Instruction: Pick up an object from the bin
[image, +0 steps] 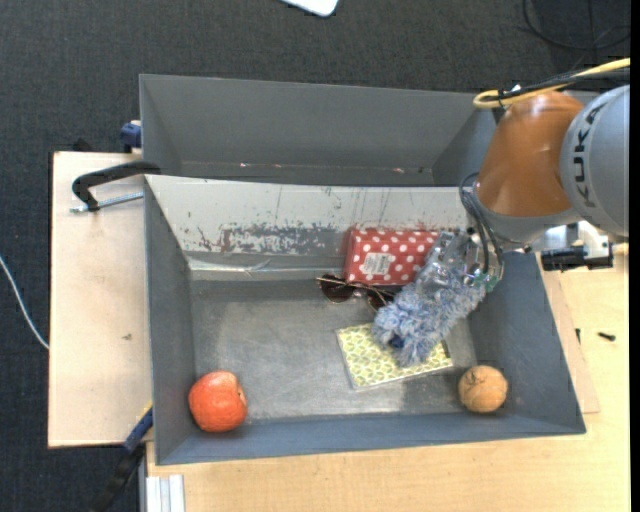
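Clenching a blue cloth (420, 315), claw (468, 262) by bin's (540, 330) right wall.
Card (372, 368) beneath, sunglasses (345, 288) and dotted box (385, 255) just behind; orange (217, 401), brown ball (483, 388) near front wall.

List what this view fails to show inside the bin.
All in the camera view:
1. Whether the gripper grips the fuzzy blue-grey cloth: the cloth's own pile hides where they meet.
2. The right end of the sunglasses: it lies under the cloth.
3. The top right part of the yellow-green patterned square: it is covered by the cloth.
4. The white label on the red dotted box: it is too small to read.
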